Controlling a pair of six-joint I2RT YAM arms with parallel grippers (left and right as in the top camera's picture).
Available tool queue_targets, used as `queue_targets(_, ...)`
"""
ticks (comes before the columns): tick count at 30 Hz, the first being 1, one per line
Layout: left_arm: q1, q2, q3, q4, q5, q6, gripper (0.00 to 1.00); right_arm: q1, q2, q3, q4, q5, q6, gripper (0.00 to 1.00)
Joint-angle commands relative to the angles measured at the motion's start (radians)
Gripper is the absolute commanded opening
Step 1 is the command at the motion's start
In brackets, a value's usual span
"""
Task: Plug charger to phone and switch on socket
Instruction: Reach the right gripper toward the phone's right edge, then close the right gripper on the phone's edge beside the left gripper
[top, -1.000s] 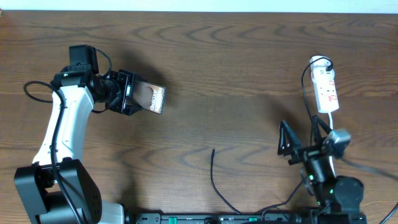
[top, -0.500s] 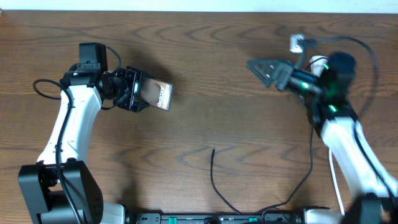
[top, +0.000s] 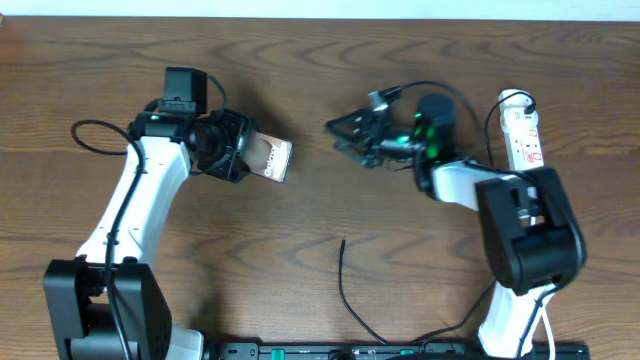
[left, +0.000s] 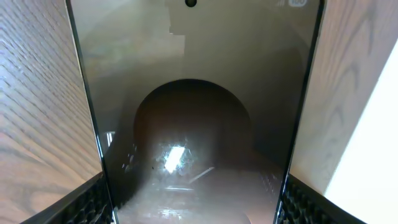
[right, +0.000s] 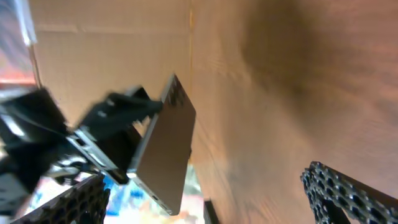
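Meanwhile the phone (top: 275, 158) is kept clenched by the left pincer (top: 243, 160) and has been carried further toward centre. Its long axis runs straight out from the jaws, free short edge aimed right. The charger (top: 342, 275) lies untouched, well below both pincers, tip pointing up-table. The right pincer (top: 336, 136), spread and empty, has been swung round to face the phone. Plugging is judged not begun. The socket (top: 525, 140) lies behind it.

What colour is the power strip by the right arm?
The power strip is white with small red marks, clearest in the overhead view.
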Motion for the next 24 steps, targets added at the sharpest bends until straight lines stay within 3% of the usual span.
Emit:
queue_targets(1,-0.024,-0.031,0.006,0.000,-0.067,-0.010,0.07,0.052,0.010,0.015,0.014,-0.012,-0.072,0.99)
queue_targets(10,-0.029,-0.018,0.006,-0.072,-0.085,-0.071,0.07,0.120,0.009,0.014,0.064,-0.020,-0.191,0.99)
queue_targets(24,-0.033,0.016,0.006,-0.082,-0.078,-0.170,0.07,0.214,0.009,0.014,0.064,0.052,-0.205,0.99)
